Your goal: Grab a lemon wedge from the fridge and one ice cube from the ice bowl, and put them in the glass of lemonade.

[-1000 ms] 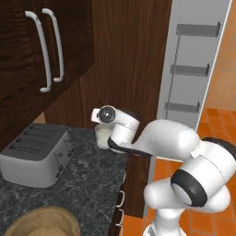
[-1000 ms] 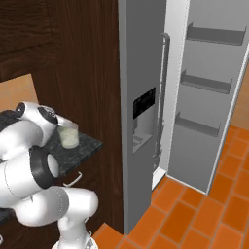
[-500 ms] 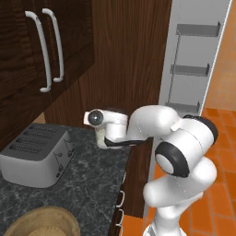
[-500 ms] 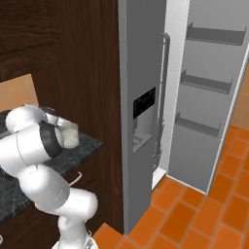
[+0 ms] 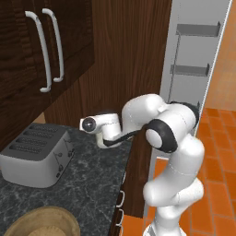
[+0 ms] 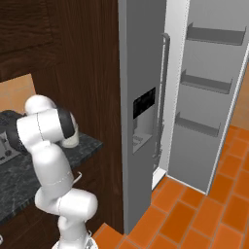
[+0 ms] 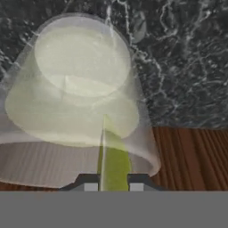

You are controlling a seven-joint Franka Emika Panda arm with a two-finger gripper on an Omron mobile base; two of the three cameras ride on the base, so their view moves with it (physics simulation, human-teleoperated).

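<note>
Dark speckled stone makes up the surface (image 5: 87, 184), with brown wood cupboards behind it and orange floor tiles off to the side.

Closest in the hand view is the tool (image 7: 113, 185). Its two little dark tips are pressed close on a thin yellow-green lemon wedge (image 7: 113, 164). The wedge looks small, light and soft. It is likely wet and slippery, so a firm pinch on its flat sides seems the best way to hold it. Too hard a squeeze could squash it.

Just past the wedge is the glass of lemonade (image 7: 80, 98). The wedge points right at its open top, and its tip seems to be at the rim or a bit inside; I cannot tell if it touches the drink. The glass is clear and hard, it could break or tip over, and the drink could spill, so a gentle drop seems wise.

In the left base view the ice bowl (image 5: 41, 223) sits at the near edge of the surface, round and tan. A silver toaster (image 5: 37, 154) stands farther back.

The arm (image 5: 170, 138) is bent like an elbow. It comes up from the base, folds over, and reaches sideways, with the hand turned down over the glass near the edge of the surface.

Farthest off, in the right base view, stands the grey fridge (image 6: 143, 97). One door is swung open and its door shelves show.
</note>
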